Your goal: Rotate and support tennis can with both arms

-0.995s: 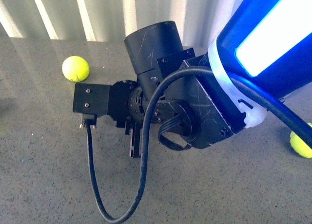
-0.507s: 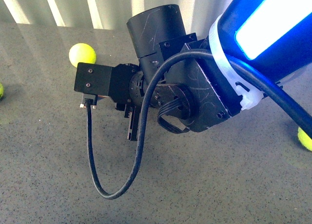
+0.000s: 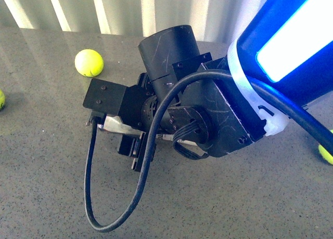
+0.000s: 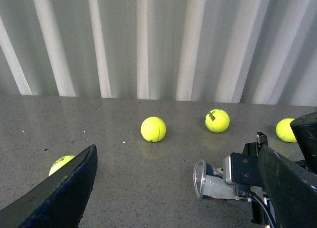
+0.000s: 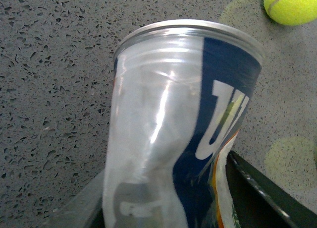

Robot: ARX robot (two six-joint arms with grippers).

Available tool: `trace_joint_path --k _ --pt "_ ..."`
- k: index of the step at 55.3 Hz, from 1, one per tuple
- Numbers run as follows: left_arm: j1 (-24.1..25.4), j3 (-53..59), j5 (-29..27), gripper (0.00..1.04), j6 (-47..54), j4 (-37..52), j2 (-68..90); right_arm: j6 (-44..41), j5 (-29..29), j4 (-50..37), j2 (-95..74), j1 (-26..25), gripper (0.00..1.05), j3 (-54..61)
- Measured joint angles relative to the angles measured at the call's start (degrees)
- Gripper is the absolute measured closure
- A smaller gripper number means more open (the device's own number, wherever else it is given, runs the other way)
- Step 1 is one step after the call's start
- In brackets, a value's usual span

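The tennis can (image 5: 173, 129) is a clear tube with a blue, white and orange label. My right gripper (image 5: 168, 203) is shut on it, and the wall is dented between the fingers (image 5: 257, 193). The can's open rim points away over the table. In the front view the right gripper (image 3: 132, 145) hangs low over the table, with a strip of the can (image 3: 117, 125) showing under the camera module. In the left wrist view the can (image 4: 210, 181) shows at the lower right, held in my right gripper. The left gripper (image 4: 178, 198) is apart from the can.
Several yellow-green tennis balls lie on the grey speckled table (image 3: 47, 161): one at the back left (image 3: 88, 62), one at the right edge (image 3: 328, 153), others in the left wrist view (image 4: 153, 129) (image 4: 217, 120). A white ribbed wall (image 4: 148, 39) stands behind. A black cable loop (image 3: 104, 218) hangs low.
My right wrist has rolled and dropped a little toward the table. The clear can now shows under the camera module, where it was hidden before.
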State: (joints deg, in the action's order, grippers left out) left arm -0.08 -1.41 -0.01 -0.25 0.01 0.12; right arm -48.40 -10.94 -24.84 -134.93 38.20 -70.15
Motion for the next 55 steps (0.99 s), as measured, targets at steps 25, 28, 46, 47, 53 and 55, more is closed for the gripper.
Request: trace_joint_path --k 25,28,46,47,53,55 --pt "0.0 0.0 0.0 0.07 0.0 0.0 0.0 0.7 0.1 -0.5 7.7 -0.3 0.07 7.6" --pt "0.0 0.0 0.0 0.07 0.0 0.0 0.0 0.7 0.0 -0.8 9.4 -0.7 0.07 9.3" --pt "0.0 0.0 0.0 0.07 0.0 0.0 0.0 0.7 0.4 -8.8 18.7 -4.6 0.07 20.8" --pt "0.0 0.0 0.0 0.07 0.0 0.0 0.0 0.7 0.4 -9.2 19.1 -4.9 0.07 21.3" --pt "0.0 0.0 0.0 0.07 0.0 0.0 0.0 1.8 2.5 -14.4 22.9 -8.4 0.07 26.2" --pt "0.0 0.0 0.0 0.07 0.0 0.0 0.0 2.3 3.1 -16.4 24.1 -9.7 0.07 27.7"
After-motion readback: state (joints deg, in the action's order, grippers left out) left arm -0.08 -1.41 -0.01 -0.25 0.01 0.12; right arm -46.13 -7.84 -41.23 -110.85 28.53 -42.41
